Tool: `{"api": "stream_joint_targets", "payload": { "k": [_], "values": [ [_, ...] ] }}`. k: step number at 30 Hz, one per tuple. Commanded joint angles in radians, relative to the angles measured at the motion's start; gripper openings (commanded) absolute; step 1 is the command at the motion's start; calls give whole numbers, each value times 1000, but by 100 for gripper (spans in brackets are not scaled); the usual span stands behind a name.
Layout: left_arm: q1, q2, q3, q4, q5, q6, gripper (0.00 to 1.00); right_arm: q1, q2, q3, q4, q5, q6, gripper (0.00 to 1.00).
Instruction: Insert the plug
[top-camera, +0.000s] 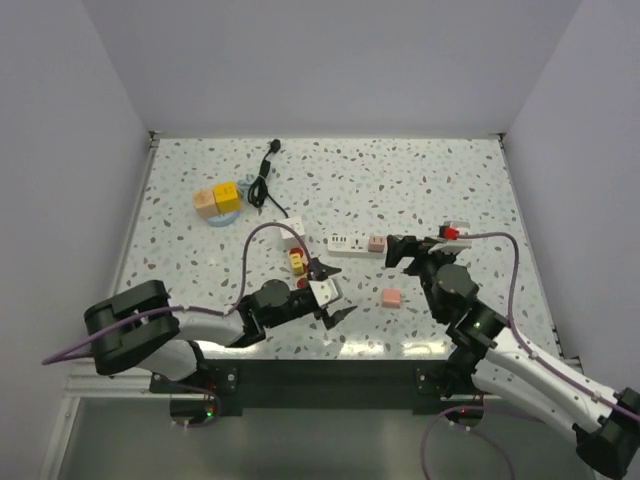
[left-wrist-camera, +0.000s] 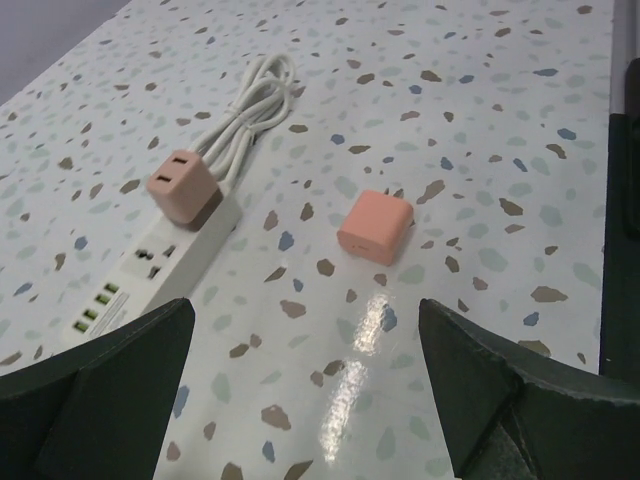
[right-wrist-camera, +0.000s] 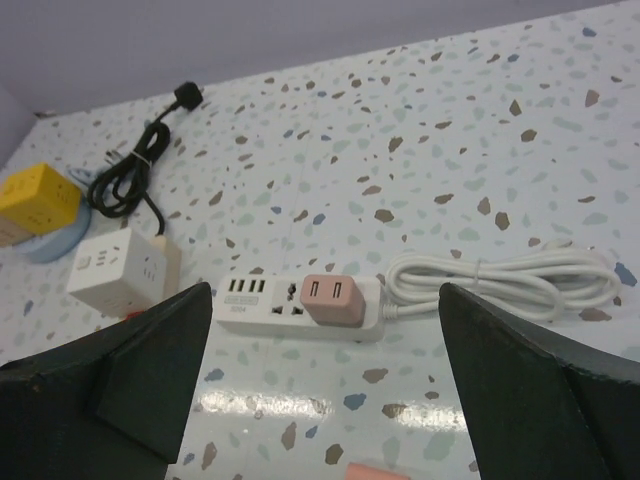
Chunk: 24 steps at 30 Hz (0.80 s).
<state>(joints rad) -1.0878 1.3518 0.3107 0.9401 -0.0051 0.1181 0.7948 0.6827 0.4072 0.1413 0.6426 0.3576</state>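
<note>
A white power strip (top-camera: 343, 243) lies mid-table with a pink plug (top-camera: 377, 243) seated in its right end. A second, loose pink plug (top-camera: 391, 298) lies on the table nearer the arms. My left gripper (top-camera: 338, 292) is open and empty, low over the table left of the loose plug. In the left wrist view the loose plug (left-wrist-camera: 375, 227) lies ahead of the gripper (left-wrist-camera: 305, 390), with the strip (left-wrist-camera: 165, 270) to its left. My right gripper (top-camera: 408, 252) is open and empty, just right of the strip. The right wrist view shows the strip (right-wrist-camera: 270, 308) and seated plug (right-wrist-camera: 332, 298) ahead of the gripper (right-wrist-camera: 325, 380).
The strip's coiled white cord (right-wrist-camera: 500, 280) lies to its right. A white cube adapter (top-camera: 294, 228) and a small yellow-red item (top-camera: 298, 262) sit left of the strip. Yellow and tan cubes on a blue plate (top-camera: 218, 200) and a black cable (top-camera: 262, 180) lie farther back left.
</note>
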Motion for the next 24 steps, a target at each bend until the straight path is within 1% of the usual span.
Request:
{"api": "stream_joint_targets", "payload": {
  "k": [1,3,5,7,10,13,16,20,24],
  "values": [
    [-4,133,91,164,172,78,100,-19,-110,-22,-51,-6,-12,98],
    [-4,194,157,167,223,89,100,-19,-146,-31,-65,-14,-20,98],
    [-4,278,229,151,264,104,100,-22,-144,-33,-69,-18,-26,98],
    [-4,341,275,147,271,120,100,-23,-124,-31,-71,-15,-32,98],
    [-4,394,318,132,263,144,100,-26,-101,-33,-60,-23,-46,98],
    [-4,483,413,68,267,169,100,-29,-91,-39,-39,-38,-54,98],
    [0,513,421,57,245,181,100,-34,-94,-38,-34,-52,-62,98],
    [5,552,433,45,296,172,100,-39,-97,-44,-26,-55,-65,98],
    [11,601,447,55,300,166,100,-42,-88,-44,-22,-63,-66,98]
  ]
}}
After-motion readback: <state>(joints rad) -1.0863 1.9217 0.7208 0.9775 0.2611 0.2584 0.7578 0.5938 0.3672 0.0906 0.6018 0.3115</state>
